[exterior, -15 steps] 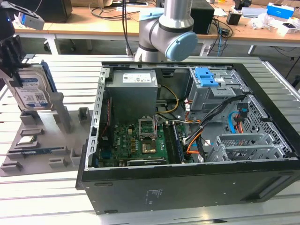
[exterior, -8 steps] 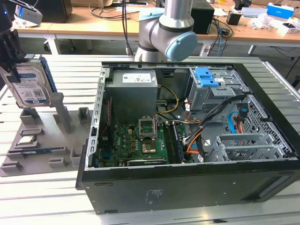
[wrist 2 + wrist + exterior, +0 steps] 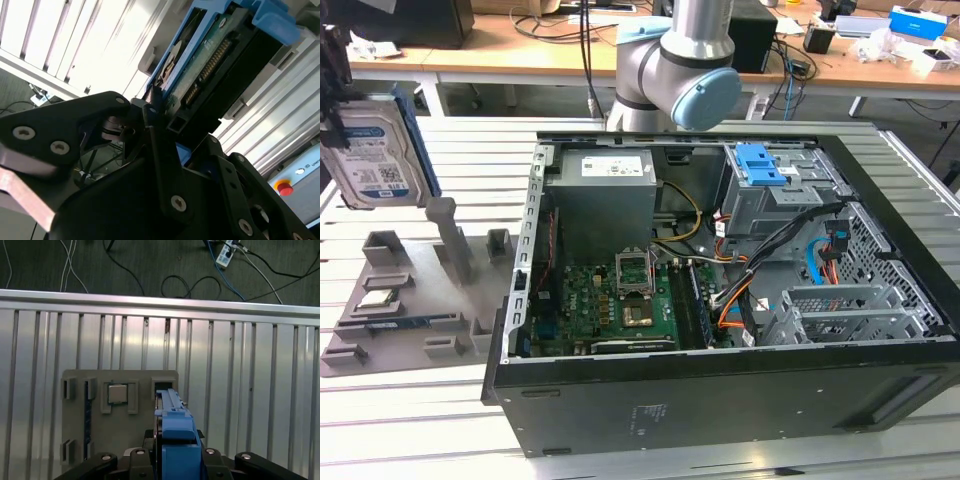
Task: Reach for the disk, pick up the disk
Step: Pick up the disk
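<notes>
Slatted metal surface [image 3: 420, 440] beside an open computer case [image 3: 720, 300]: the tool [image 3: 176, 454] pinches the disk [image 3: 375, 150] by one edge, upright above a grey fixture [image 3: 410, 300]. So narrow a hold could let it slip and drop.

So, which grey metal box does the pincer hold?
The flat silver-grey hard drive with blue rails; the larger grey power-supply box sits inside the black computer case.

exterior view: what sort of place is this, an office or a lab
Most likely a robotics lab or test workshop: an opened computer case sits on a slatted metal table, a robot arm rises behind it, and desks strewn with cables line the back.
</notes>
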Tool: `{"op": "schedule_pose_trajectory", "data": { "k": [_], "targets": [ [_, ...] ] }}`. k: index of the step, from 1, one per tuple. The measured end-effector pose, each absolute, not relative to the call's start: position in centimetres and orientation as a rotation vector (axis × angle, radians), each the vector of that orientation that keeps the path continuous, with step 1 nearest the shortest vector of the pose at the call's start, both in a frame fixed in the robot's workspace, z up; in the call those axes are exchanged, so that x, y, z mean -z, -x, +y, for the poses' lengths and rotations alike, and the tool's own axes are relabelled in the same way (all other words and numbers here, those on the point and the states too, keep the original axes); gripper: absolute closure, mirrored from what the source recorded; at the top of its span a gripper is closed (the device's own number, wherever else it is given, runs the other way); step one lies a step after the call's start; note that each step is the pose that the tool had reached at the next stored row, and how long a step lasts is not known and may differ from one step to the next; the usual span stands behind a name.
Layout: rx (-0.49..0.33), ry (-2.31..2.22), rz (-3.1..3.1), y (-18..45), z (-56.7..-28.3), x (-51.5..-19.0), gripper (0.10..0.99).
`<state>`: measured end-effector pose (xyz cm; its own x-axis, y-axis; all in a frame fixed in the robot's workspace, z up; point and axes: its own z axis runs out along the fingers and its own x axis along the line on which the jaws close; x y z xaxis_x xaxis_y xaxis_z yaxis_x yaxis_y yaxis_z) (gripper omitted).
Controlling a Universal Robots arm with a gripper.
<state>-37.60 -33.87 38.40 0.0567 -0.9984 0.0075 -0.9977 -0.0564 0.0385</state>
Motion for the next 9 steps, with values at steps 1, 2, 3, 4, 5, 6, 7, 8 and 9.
{"op": "schedule_pose_trajectory", "data": {
  "k": [1, 2, 3, 4, 5, 6, 7, 8, 9],
  "targets": [
    [0.033, -2.259, -2.135, 37.6, -33.9, -38.7, 0.722],
    [0.033, -2.259, -2.135, 37.6, -33.8, -39.3, 0.722],
    [0.033, -2.259, -2.135, 37.6, -33.8, -39.8, 0.722],
    [0.033, -2.259, -2.135, 37.6, -33.7, -40.4, 0.722],
    [0.033, -2.259, -2.135, 37.6, -33.7, -40.9, 0.722],
    [0.033, -2.259, -2.135, 37.6, -33.7, -41.2, 0.722],
    [0.033, -2.259, -2.135, 37.6, -33.6, -41.9, 0.722],
    [0.033, -2.259, -2.135, 37.6, -33.6, -42.5, 0.722],
    [0.033, -2.259, -2.135, 37.6, -33.6, -42.8, 0.722]
  ]
}}
